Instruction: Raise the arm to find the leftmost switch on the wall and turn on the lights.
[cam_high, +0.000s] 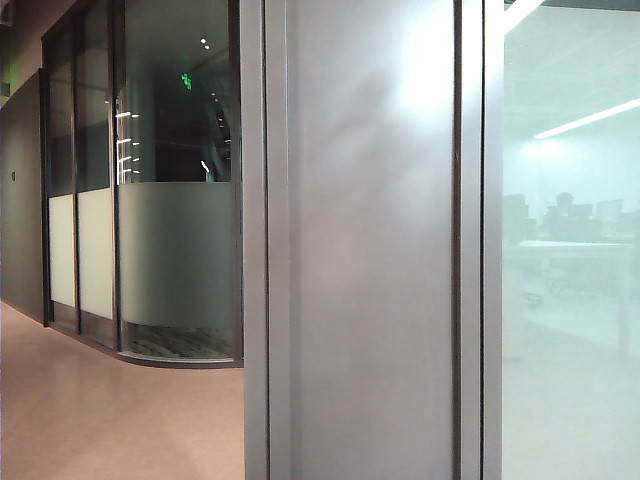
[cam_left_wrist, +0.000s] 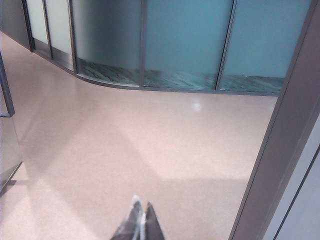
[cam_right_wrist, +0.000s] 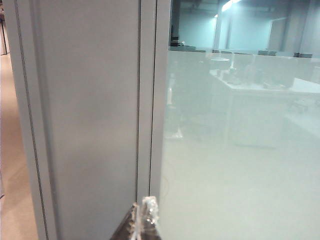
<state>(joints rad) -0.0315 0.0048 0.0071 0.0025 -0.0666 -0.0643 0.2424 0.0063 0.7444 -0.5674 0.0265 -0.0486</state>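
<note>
No switch shows in any view; it is out of view. A grey wall panel (cam_high: 370, 260) fills the middle of the exterior view, and neither arm appears there. In the left wrist view my left gripper (cam_left_wrist: 142, 205) is shut with nothing in it, pointing over the pinkish floor (cam_left_wrist: 125, 150). In the right wrist view my right gripper (cam_right_wrist: 144, 204) is shut and empty, its tips close to the seam between the grey wall panel (cam_right_wrist: 85, 125) and a frosted glass pane (cam_right_wrist: 235, 165).
A curved frosted glass partition (cam_high: 175, 255) stands at the far left beyond the corridor floor (cam_high: 110, 410). Another frosted pane (cam_high: 570, 300) lies right of the panel, with office desks behind it. A grey post (cam_left_wrist: 280, 145) rises beside the left gripper.
</note>
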